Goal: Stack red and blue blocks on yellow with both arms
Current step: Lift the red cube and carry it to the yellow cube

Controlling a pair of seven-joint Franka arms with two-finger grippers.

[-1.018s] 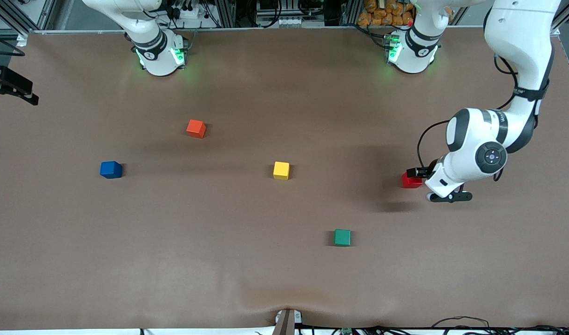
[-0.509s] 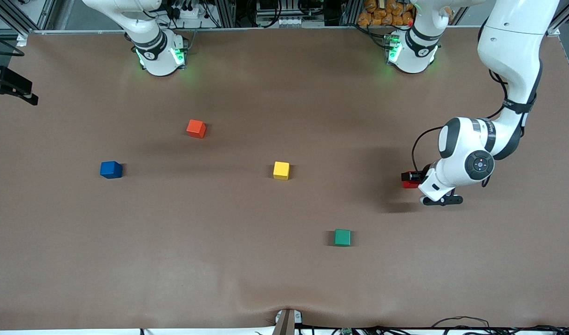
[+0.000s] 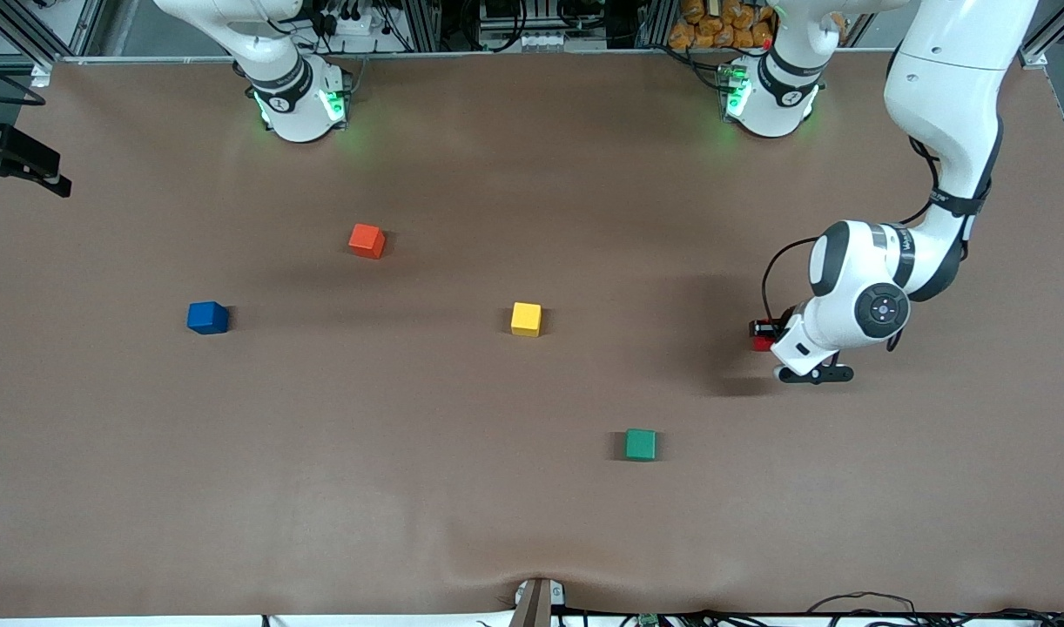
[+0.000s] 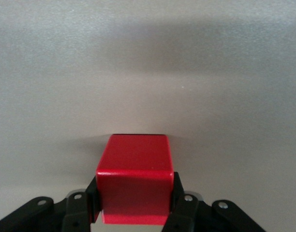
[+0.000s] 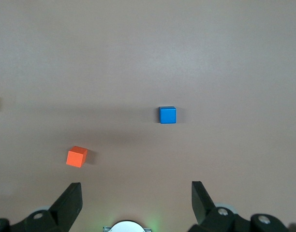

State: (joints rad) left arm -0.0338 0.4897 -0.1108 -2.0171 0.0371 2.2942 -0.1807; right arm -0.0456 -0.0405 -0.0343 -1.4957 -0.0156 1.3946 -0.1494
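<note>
Left gripper down at the table toward the left arm's end, fingers clamped on both sides of the red block, which sits on the surface between them. Well apart from that claw, toward the right arm's end: yellow block, alone on the table, nothing stacked on it. Farther along the same way: blue block, with an orange cube farther from the front camera than both. Green cube between claw and yellow block along the table, nearer the front camera than either.

Right gripper waiting high above the table, fingers spread wide and empty, blue block and orange cube well below it.

No containers anywhere. Plain brown table covering, slightly rippled at the front camera's edge. Metal framing and cables along the edge by the arms' bases.
</note>
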